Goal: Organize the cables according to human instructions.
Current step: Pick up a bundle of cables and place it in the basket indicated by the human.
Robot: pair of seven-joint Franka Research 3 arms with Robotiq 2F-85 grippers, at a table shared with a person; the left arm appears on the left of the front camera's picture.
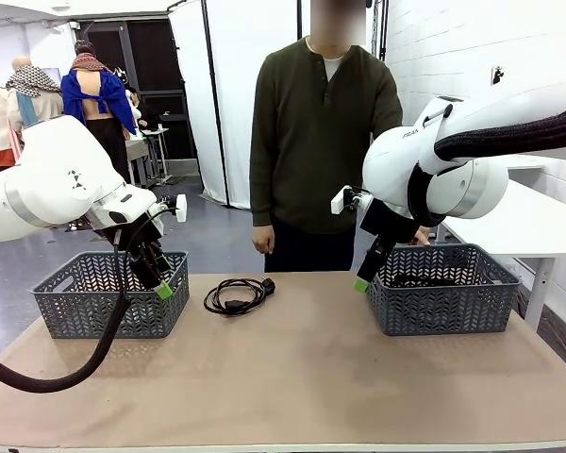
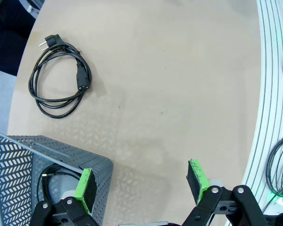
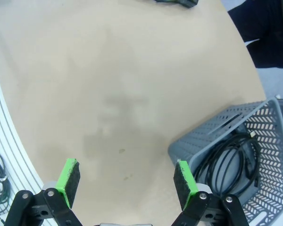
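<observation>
One coiled cable (image 1: 237, 295) is left loose on the worktop (image 1: 292, 377) between the two baskets, nearer the left basket (image 1: 110, 294); a cable is seen inside each basket in the wrist views. Both the left tool (image 1: 158, 283) and right tool (image 1: 365, 279) are held wide and empty, above the basket rims. Risks judged: a single strand could be pinched so the coil unravels, a plug could be snagged on the mesh, or the wrong basket chosen if the person's (image 1: 319, 142) instruction is misread
</observation>
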